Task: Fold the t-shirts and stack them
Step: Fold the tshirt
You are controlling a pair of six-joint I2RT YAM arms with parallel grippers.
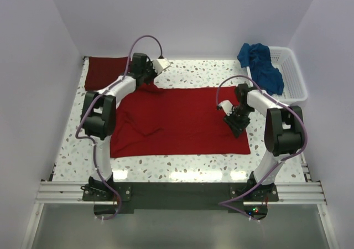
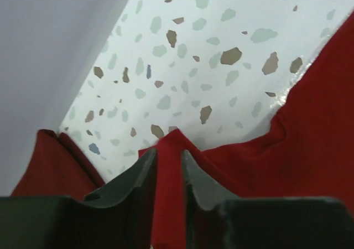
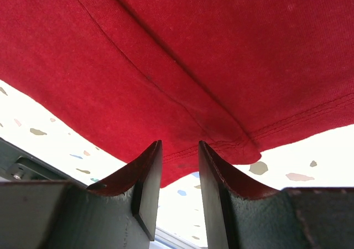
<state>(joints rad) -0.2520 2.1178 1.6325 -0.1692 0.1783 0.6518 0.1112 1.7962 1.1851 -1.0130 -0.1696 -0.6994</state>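
Note:
A bright red t-shirt (image 1: 177, 122) lies spread flat in the middle of the table. My left gripper (image 1: 149, 85) is at its far left corner. In the left wrist view this gripper (image 2: 168, 152) is slightly open over a raised fold of the bright red cloth (image 2: 310, 133). My right gripper (image 1: 237, 124) is low over the shirt's right part. In the right wrist view it (image 3: 180, 146) is open, with the shirt's stitched hem (image 3: 221, 144) just beyond the fingertips. A folded maroon t-shirt (image 1: 105, 72) lies at the back left and also shows in the left wrist view (image 2: 52, 169). A blue t-shirt (image 1: 261, 66) hangs crumpled over the basket.
A white plastic lattice basket (image 1: 293, 74) stands at the back right against the wall. White walls close in the speckled table (image 1: 193, 72) on the left, back and right. The metal rail with both arm bases (image 1: 177, 191) runs along the near edge.

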